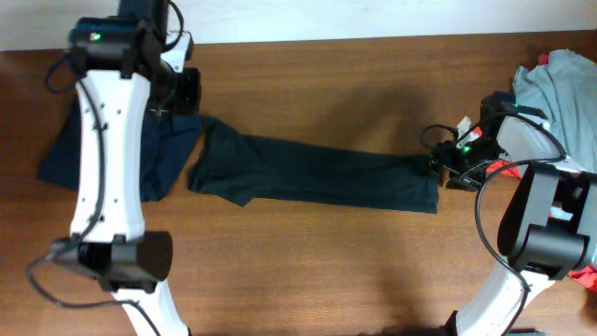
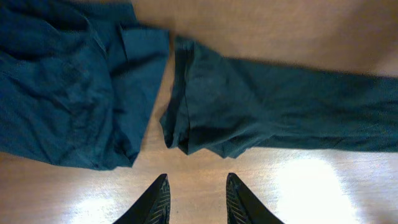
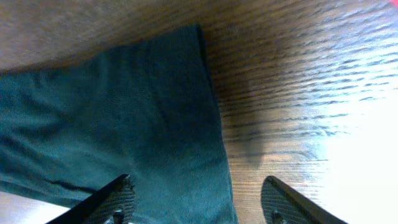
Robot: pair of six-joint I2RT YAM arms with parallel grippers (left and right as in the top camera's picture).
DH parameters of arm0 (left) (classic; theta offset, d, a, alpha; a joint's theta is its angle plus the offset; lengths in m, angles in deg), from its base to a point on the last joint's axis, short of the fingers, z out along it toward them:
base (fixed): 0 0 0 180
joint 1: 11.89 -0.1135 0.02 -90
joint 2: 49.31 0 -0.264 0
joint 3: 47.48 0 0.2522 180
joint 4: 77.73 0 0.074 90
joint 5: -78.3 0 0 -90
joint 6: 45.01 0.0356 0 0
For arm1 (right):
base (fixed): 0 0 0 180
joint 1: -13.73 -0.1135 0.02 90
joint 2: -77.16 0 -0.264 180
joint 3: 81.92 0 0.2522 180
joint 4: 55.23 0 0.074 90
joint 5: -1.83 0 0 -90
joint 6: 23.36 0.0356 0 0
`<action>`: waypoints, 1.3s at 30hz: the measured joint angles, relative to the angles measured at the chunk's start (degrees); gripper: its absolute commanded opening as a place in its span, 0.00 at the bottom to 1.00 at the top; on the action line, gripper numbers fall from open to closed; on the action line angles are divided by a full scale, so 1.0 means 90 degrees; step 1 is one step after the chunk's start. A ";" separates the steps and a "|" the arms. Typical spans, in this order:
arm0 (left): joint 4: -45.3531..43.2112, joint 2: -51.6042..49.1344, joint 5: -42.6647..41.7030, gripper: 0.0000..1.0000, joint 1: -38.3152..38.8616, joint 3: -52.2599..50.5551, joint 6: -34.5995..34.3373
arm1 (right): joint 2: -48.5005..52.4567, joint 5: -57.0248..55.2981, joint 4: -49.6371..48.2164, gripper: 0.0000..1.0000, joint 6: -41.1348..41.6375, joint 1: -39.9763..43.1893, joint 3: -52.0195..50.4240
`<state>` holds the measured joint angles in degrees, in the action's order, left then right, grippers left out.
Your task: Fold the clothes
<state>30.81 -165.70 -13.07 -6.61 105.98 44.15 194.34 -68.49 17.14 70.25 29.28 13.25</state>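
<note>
- Overhead, the left arm's white link crosses the navy garment at the table's left end and hides its middle; only the parts either side of the arm show.
- The left arm's own body also covers its fingertips in the overhead view; they can be read from the left wrist view only.
- At the right end, a light grey-blue garment is cut off by the frame edge; a red garment shows only as slivers behind the right arm, shape not legible.
- In the right wrist view both fingers are clipped by the lower frame edge; their height above the cloth cannot be judged.
- The dark T-shirt lies drawn out in a long band across the middle of the table; its left end is bunched and folded over, just beside the navy garment with a strip of bare wood between them in the left wrist view; its right end lies flat with a straight edge.
- Left gripper: fingers moderately apart, nothing between them; it hangs over bare wood just short of the shirt's bunched end.
- Right gripper: fingers spread wide, straddling the shirt's right edge, one finger over cloth, the other over bare wood; no cloth pinched; contact with the fabric cannot be told.
</note>
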 measured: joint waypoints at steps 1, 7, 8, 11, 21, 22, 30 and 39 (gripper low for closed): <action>-0.0007 0.0104 0.0000 0.32 0.0000 0.0022 0.0000 | 0.0032 0.0019 -0.0019 0.67 -0.0027 0.0002 -0.0029; -0.0007 0.0316 0.0002 0.32 0.0000 0.0056 0.0002 | 0.0049 0.0386 -0.0291 0.62 -0.0265 0.0002 -0.0287; -0.0010 0.0316 0.0002 0.32 0.0000 0.0056 0.0002 | 0.0044 0.0476 -0.0333 0.60 -0.0296 0.0002 -0.0350; -0.0032 0.0316 0.0002 0.32 0.0000 0.0056 0.0002 | 0.0000 0.0714 -0.0481 0.49 -0.0362 0.0017 -0.0505; -0.0126 0.0316 0.0002 0.32 0.0000 0.0056 0.0049 | 0.0010 0.1348 -0.0597 0.04 -0.0476 0.0070 -0.0811; -0.0129 0.0316 0.0002 0.32 0.0000 0.0056 0.0073 | 0.0010 0.1304 -0.0512 0.04 -0.0435 0.0085 -0.0770; -0.0155 0.0316 0.0002 0.32 0.0000 0.0056 0.0100 | -0.0396 0.0029 0.0588 0.04 -0.0107 0.0321 0.0245; -0.0321 0.0316 0.0002 0.33 0.0000 0.0056 0.0102 | -0.0775 -0.0454 0.1095 0.04 -0.0041 -0.0265 0.1137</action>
<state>27.93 -162.86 -13.04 -6.61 106.49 45.07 187.37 -72.58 27.00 69.88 26.90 23.48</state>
